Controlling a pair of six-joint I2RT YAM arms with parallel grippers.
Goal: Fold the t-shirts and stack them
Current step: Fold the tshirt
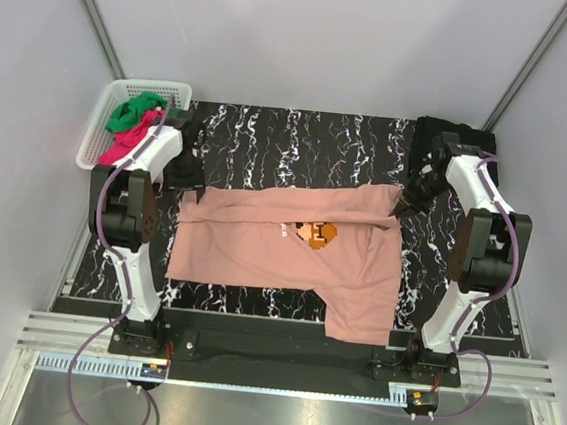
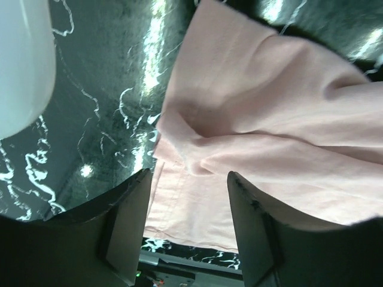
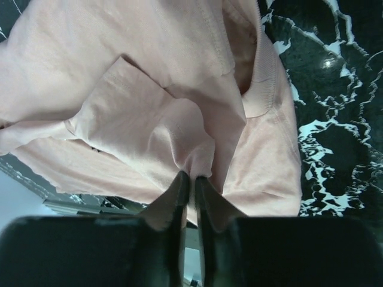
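Counts four t-shirts in all: one salmon-pink t-shirt (image 1: 260,250) on the table, one green t-shirt (image 1: 133,111) and one magenta-red t-shirt (image 1: 127,143) bunched together, and one black t-shirt (image 1: 434,137) at the far right corner. Adds one white basket (image 1: 157,85), one black marbled table top (image 1: 301,139), and a single pixel-art figure (image 1: 317,234) on the pink chest. Tallies two arms, one left arm (image 1: 128,208) and one right arm (image 1: 483,247), with two grippers, one left gripper (image 1: 193,188) and one right gripper (image 1: 402,208), each showing two fingers (image 2: 128,227) in its own wrist view, four altogether.
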